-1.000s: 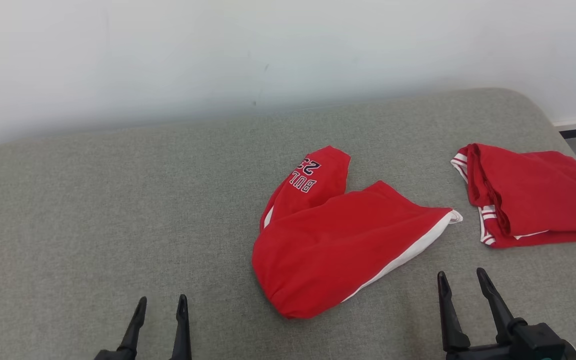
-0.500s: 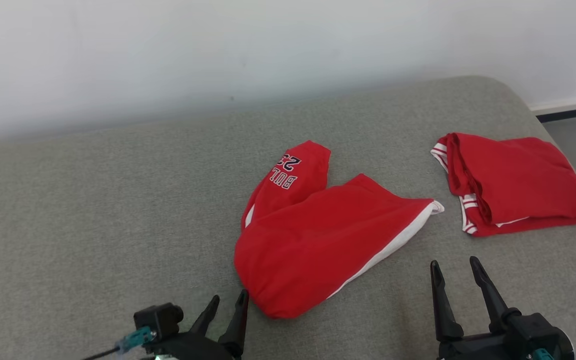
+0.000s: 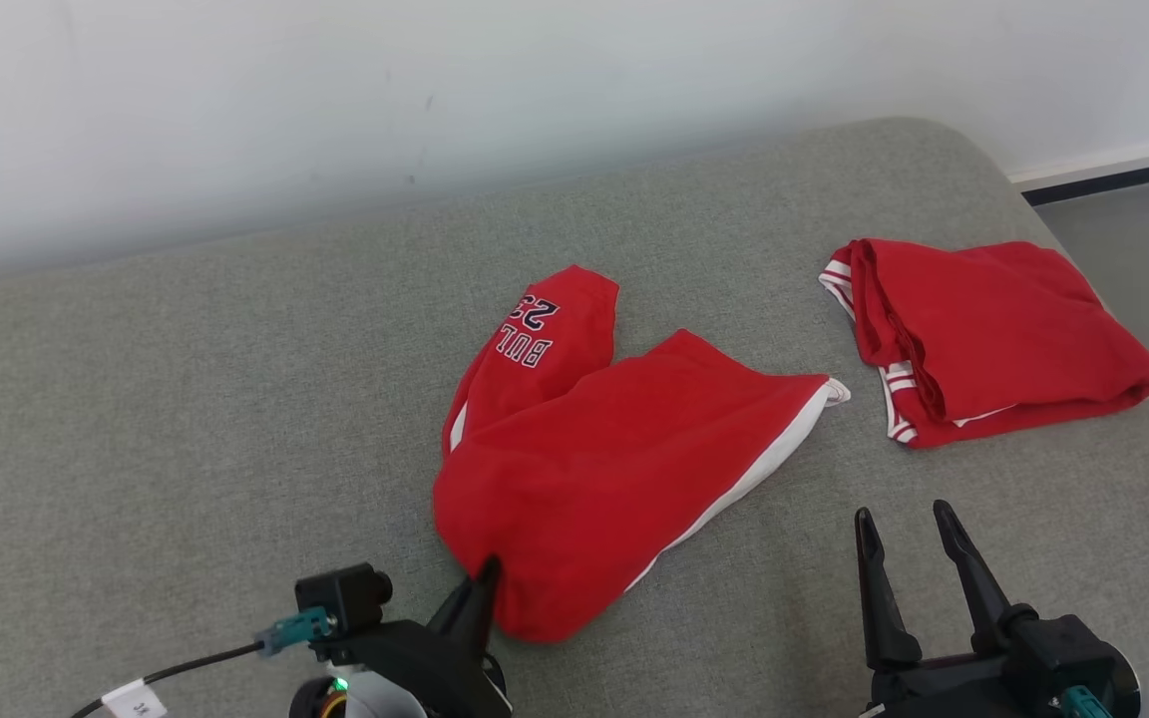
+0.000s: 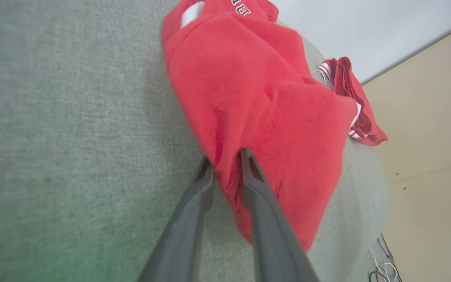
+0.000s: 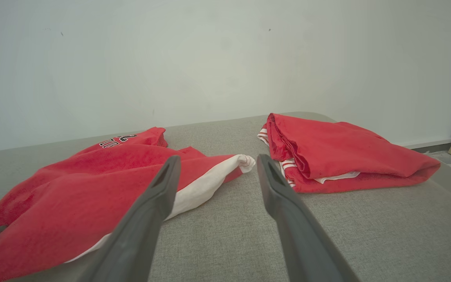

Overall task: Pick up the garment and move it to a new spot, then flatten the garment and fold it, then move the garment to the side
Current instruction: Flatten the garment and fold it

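Note:
The garment (image 3: 614, 459) is a pair of red shorts with a white side stripe and dark lettering, lying crumpled in the middle of the grey cushion (image 3: 186, 399). My left gripper (image 3: 483, 580) is at its near left edge. In the left wrist view the two fingers (image 4: 249, 176) pinch a fold of the red cloth (image 4: 257, 86) between them, so my left gripper (image 4: 226, 159) is shut on the garment. My right gripper (image 3: 899, 519) hovers open to the right of the garment, nothing between its fingers. In the right wrist view my right gripper (image 5: 217, 160) points past the garment's (image 5: 92, 172) white-edged corner.
A second red garment (image 3: 983, 329), folded, with striped trim, lies at the cushion's far right, also in the right wrist view (image 5: 335, 152). A white wall runs behind the cushion. The cushion's rounded right edge drops to grey floor (image 3: 1133, 219). A cable (image 3: 186, 663) trails from my left wrist.
My left gripper has moved right and forward to the garment's near edge and closed on a fold of it. The right gripper stays open. The head camera has shifted.

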Available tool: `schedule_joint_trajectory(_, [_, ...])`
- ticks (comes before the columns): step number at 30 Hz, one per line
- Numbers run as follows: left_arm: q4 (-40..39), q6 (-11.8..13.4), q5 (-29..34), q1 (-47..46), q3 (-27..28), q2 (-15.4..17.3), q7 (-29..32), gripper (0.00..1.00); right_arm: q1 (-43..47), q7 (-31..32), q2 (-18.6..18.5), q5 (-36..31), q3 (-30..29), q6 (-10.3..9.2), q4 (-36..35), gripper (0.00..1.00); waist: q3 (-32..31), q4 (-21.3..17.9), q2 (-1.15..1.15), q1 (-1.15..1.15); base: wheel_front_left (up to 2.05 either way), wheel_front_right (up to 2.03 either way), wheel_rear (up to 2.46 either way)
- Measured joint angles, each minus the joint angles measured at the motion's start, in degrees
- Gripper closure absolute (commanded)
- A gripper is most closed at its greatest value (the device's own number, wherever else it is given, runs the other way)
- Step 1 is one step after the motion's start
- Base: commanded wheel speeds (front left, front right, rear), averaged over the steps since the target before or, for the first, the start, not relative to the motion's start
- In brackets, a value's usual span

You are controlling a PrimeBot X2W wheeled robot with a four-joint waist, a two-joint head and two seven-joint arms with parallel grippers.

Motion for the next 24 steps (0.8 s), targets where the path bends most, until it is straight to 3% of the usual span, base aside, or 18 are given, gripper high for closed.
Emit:
schedule_joint_trajectory(2, [-0.59,0.13,0.89,-0.52,0.18,0.27,-2.04,1.0,0.0,-0.01,0.01,-0.01,-0.04,0.0,0.0,0.0,-0.19,0.11,0.0,0.0,0.0,0.0,0.0])
schedule_joint_trajectory(5, [-3.66,2.31,2.9,-0.93,1.2,1.24,-6.12,1.0,0.05,-0.02,0.01,-0.01,-0.23,0.0,-0.01,0.0,-0.71,0.44,0.0,0.0,0.0,0.0,0.0])
schedule_joint_trajectory(10, [-15.77,5.01,4.99,1.08,1.76,3.61,-7.34,1.0,0.94,-0.04,0.01,-0.04,-0.87,0.0,-0.1,0.0,-1.58,1.51,0.0,0.0,0.0,0.0,0.0])
schedule_joint_trajectory(13, [-22.46,6.66,4.8,3.6,2.0,5.24,-4.94,1.0,1.38,-0.04,0.01,-0.07,-1.21,0.0,-0.21,0.0,-1.87,2.13,0.0,0.0,0.0,0.0,0.0])
schedule_joint_trajectory(17, [-38.57,9.34,2.78,9.1,1.24,8.18,3.18,1.0,1.67,-0.01,0.01,-0.1,-1.67,0.0,-0.59,0.0,-2.19,3.51,0.0,0.0,0.0,0.0,0.0])
schedule_joint_trajectory(21, [-53.66,12.51,-3.0,13.87,-0.65,8.39,11.41,1.0,1.77,0.0,0.01,-0.11,-2.14,0.0,-0.89,0.0,-2.26,4.64,0.0,0.0,0.0,0.0,0.0])
schedule_joint_trajectory(24, [-59.35,14.67,-7.03,15.12,-1.78,7.66,15.91,1.0,1.74,-0.01,0.01,-0.1,-2.33,0.0,-1.11,0.0,-1.86,4.95,-0.01,-0.01,0.0,0.0,0.0])
